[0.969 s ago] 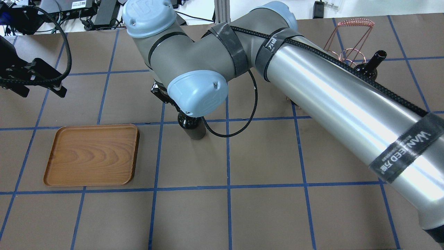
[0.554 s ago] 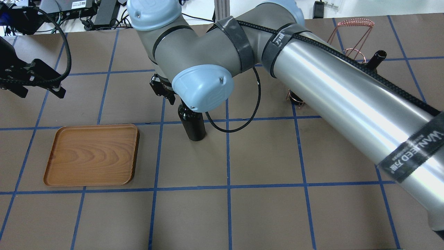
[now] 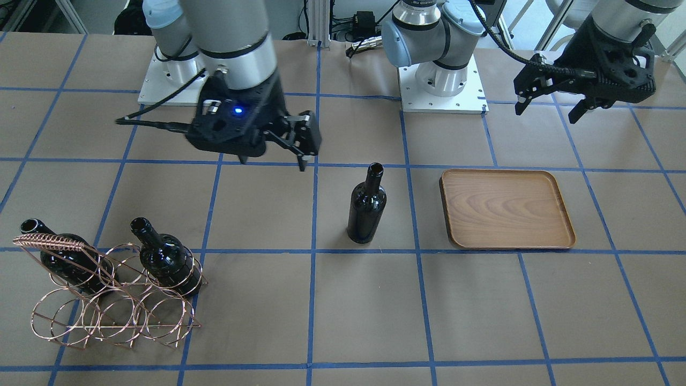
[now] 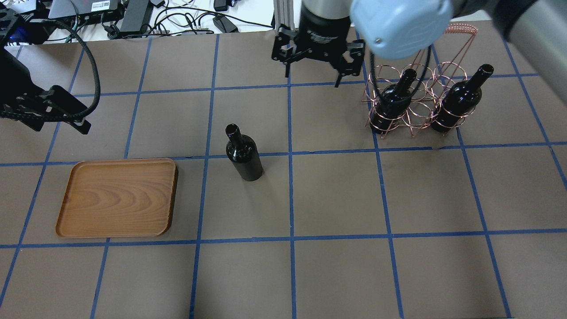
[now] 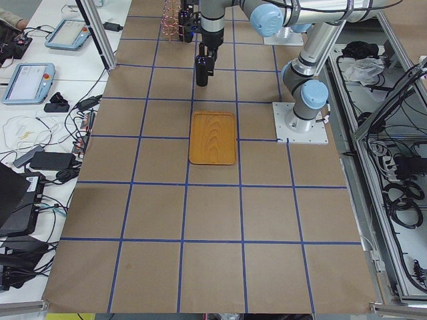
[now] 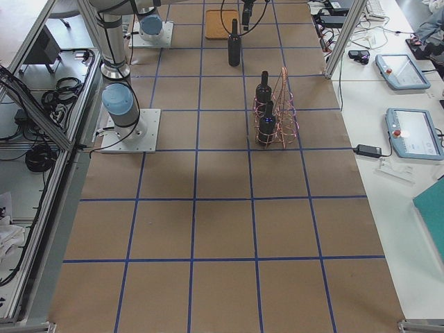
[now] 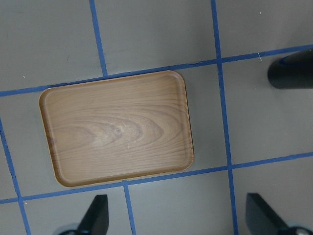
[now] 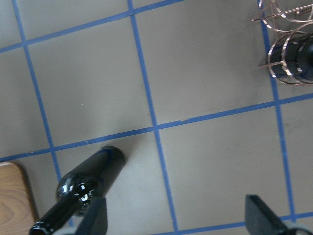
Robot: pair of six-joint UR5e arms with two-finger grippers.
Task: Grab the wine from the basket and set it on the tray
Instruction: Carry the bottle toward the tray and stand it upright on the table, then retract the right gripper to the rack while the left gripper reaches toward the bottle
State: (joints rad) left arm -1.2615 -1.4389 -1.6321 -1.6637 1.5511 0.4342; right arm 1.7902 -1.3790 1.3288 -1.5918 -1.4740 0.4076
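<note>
One wine bottle (image 4: pixel 244 155) stands upright on the table by itself, right of the tray (image 4: pixel 117 197); it also shows in the front view (image 3: pixel 366 210). The tray (image 3: pixel 506 209) holds nothing. The basket (image 4: pixel 414 104) at the back right holds two more bottles (image 4: pixel 392 104) (image 4: pixel 456 104). My right gripper (image 4: pixel 312 77) is open and empty, raised between the free bottle and the basket. My left gripper (image 4: pixel 60 126) is open and empty, hovering behind the tray; its wrist view shows the tray (image 7: pixel 117 128) below it. The right wrist view shows the bottle (image 8: pixel 83 188) and the basket's edge (image 8: pixel 281 49).
Blue tape lines grid the brown table (image 4: pixel 336 195). Cables and power bricks (image 4: pixel 133 17) lie beyond the back edge. The two arm bases (image 3: pixel 442 80) stand on white plates at the robot's side.
My right arm has left the bottle and swung up and right toward the basket. The bottle now stands free where it was. The left gripper has barely moved.
</note>
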